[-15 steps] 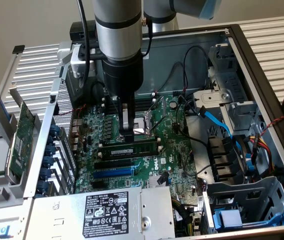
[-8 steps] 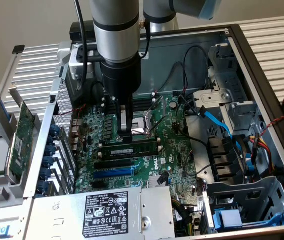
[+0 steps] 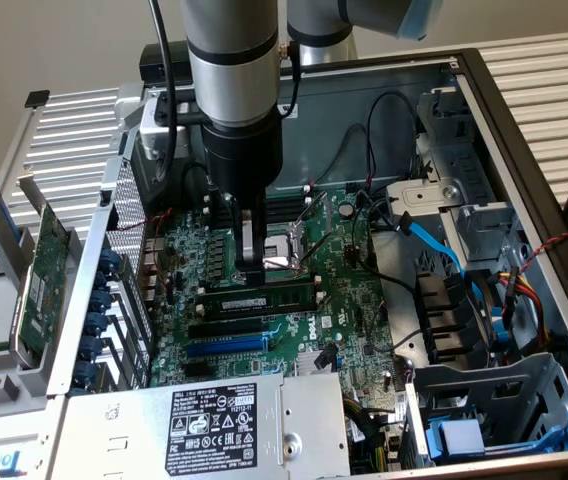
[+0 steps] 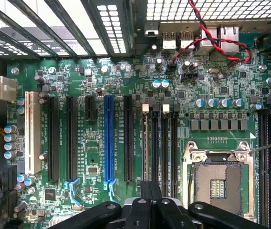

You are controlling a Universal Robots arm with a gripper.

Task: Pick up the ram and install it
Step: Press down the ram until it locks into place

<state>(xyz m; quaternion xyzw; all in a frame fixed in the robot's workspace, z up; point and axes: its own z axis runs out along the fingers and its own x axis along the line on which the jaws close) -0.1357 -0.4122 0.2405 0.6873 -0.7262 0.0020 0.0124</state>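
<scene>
The ram (image 3: 264, 298), a long green stick with a white label, stands on edge in a black memory slot on the motherboard (image 3: 354, 330), just in front of the CPU socket (image 3: 289, 255). My gripper (image 3: 254, 268) hangs straight down over the ram's middle, its tip right at the stick's top edge. Its fingers look pressed together with nothing between them. In the wrist view the gripper (image 4: 151, 191) lines up with the row of memory slots (image 4: 159, 143). I cannot pick out the ram there.
The open case walls (image 3: 504, 150) surround the board. A green expansion card (image 3: 39, 290) with a metal bracket lies outside at the exterior view's left. The power supply (image 3: 224, 420) sits in front; blue cable (image 3: 434, 240) and drive bays at right. Red-black wires (image 4: 212, 40) cross near the rear ports.
</scene>
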